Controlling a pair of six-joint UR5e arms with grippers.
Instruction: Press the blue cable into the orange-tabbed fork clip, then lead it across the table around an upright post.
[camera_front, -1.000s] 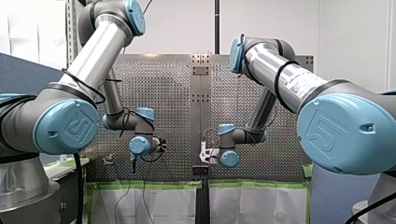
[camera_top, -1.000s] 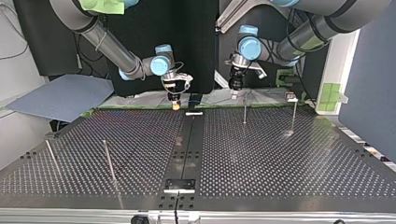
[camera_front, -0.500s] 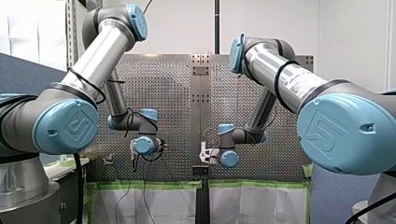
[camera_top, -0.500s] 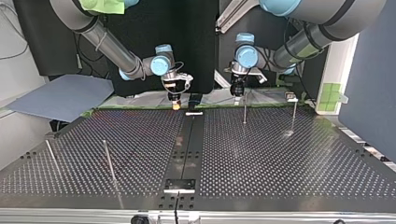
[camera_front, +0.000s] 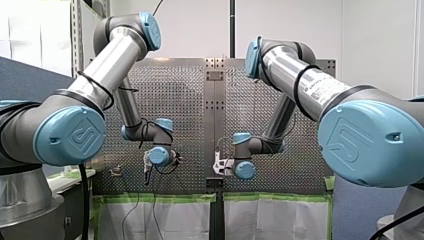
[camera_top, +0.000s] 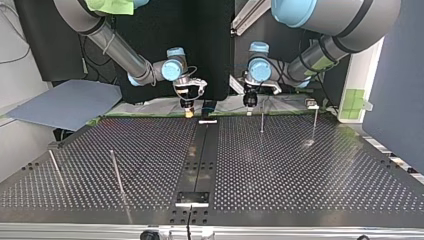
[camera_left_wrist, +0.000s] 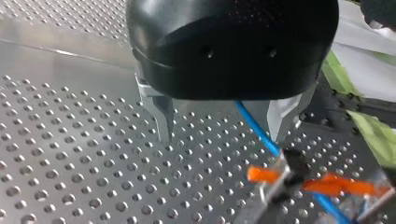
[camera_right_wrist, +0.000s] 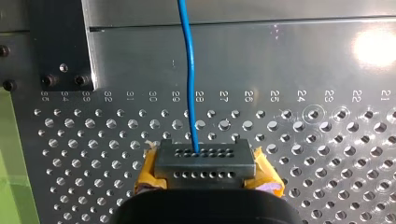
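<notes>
Seen from the left wrist, my left gripper (camera_left_wrist: 224, 135) is open, its metal fingers (camera_left_wrist: 161, 116) hovering just above the perforated plate. The blue cable (camera_left_wrist: 257, 130) comes out from under its black body, passes between the fingers close to one of them, and reaches the orange-tabbed fork clip (camera_left_wrist: 280, 175) just ahead. In the right wrist view my right gripper (camera_right_wrist: 201, 161), with yellow pads, is shut on a dark block with holes, from which the blue cable (camera_right_wrist: 190, 70) runs straight ahead over the plate. The top view has my left gripper (camera_top: 248, 101) right of the middle at the far edge and my right gripper (camera_top: 188, 107) left of it.
Thin upright posts stand on the table in the top view: one (camera_top: 262, 120) by my left gripper, one (camera_top: 315, 125) further right, two (camera_top: 116, 172) at the near left. A small white bracket (camera_top: 208, 121) lies on the centre strip. A blue-grey sheet (camera_top: 65, 102) lies off the far left.
My left arm has swung its gripper toward the top view's left, closer to the table's middle, and it sits slightly nearer the middle in the front view. My right arm has not moved.
</notes>
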